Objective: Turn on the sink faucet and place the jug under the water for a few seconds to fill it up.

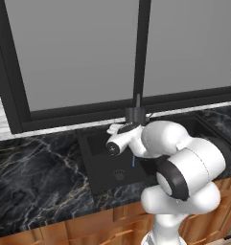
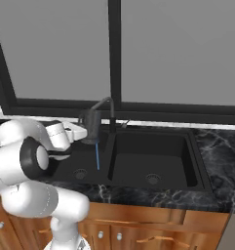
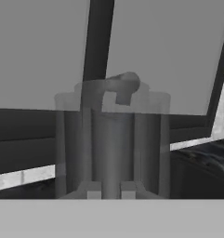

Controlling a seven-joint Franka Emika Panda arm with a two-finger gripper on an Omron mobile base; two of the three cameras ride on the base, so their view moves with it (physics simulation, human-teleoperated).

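The gripper (image 2: pixel 85 131) is clamped on the jug (image 2: pixel 91 126), holding it upright above the left basin of the sink (image 2: pixel 187 161), directly beneath the spout of the sink faucet (image 2: pixel 107 105). In the hand view the jug (image 3: pixel 112 139) stands between the fingertips with the spout end visible at its mouth. The water (image 2: pixel 97 156) is running: a thin blue stream shows below the jug, dropping toward the left drain.

Hazards from this position, as judged from the pictures:

- Misalignment. The stream visible under the jug suggests that some or all of the flow may pass beside it (whether water enters the mouth cannot be told). A small lateral offset would leave the jug unfilled.
- Collision. The jug rim sits very near the spout; any upward motion would knock the rim against it and could twist the jug in the grip.
- Slip. A filled jug is heavier and smooth-walled; a loosened grip would drop it into the basin.
- Spill. Tilting the wrist on withdrawal would pour out the contents.
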